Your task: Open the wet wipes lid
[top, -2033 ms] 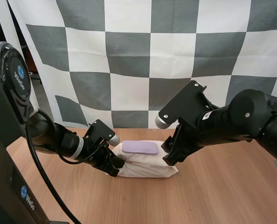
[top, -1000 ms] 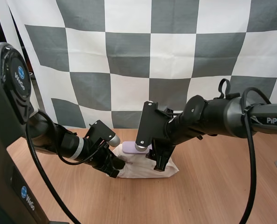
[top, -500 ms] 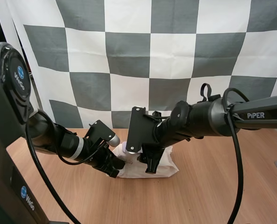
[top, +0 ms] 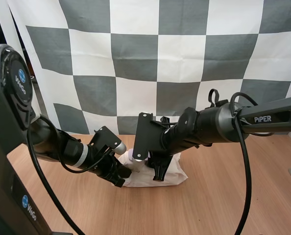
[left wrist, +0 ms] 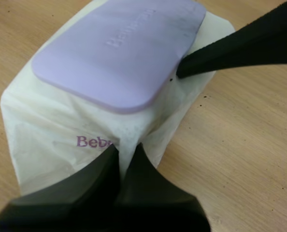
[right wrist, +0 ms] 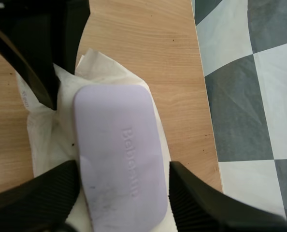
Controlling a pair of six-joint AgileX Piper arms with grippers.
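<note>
A white wet wipes pack [top: 174, 174] lies on the wooden table, its lilac lid [left wrist: 119, 48] closed flat on top. My left gripper [top: 119, 176] holds the pack's left end: in the left wrist view its fingers [left wrist: 126, 155] pinch a fold of the white wrapper just under the lid. My right gripper [top: 155, 170] hangs over the pack and hides most of the lid in the high view. Seen from the right wrist, this gripper [right wrist: 124, 166] is open, one finger on each long side of the lid [right wrist: 119, 159]. One right fingertip [left wrist: 182, 71] touches the lid's edge.
The bare wooden table [top: 233, 200] stretches right of and in front of the pack. Both arms crowd the pack, the left gripper [right wrist: 42, 72] close to the lid's far end in the right wrist view.
My right arm swung left from the pack's right end and came down over the lid, then nearly stopped. The left gripper and the pack stayed put.
</note>
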